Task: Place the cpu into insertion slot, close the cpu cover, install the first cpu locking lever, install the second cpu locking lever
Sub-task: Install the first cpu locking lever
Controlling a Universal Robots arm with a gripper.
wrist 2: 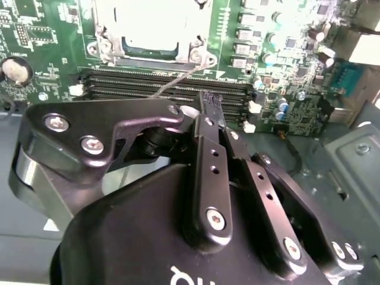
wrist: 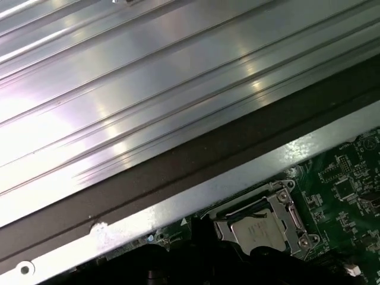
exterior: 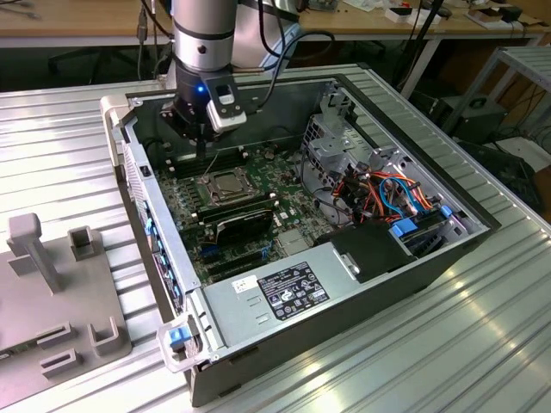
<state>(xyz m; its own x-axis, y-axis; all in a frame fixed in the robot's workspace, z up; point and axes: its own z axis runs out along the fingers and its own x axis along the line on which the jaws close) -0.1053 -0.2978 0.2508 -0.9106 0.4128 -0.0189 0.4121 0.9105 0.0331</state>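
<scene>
Ribbed alu table [exterior: 52,120] w/ open PC case [exterior: 258,357]. Exterior view: gripper [exterior: 200,153] beside dull-grey square cpu [exterior: 225,184], seated in insertion slot [exterior: 207,194]. Second wrist view: matte black fingers [wrist 2: 205,172] pinched together, nothing seen between.

Ribbed aluminium table [exterior: 448,344]. Open computer case [exterior: 301,344] sits mid-table. Grey fixture tray [exterior: 52,292] lies beside it, exterior view's left.
</scene>
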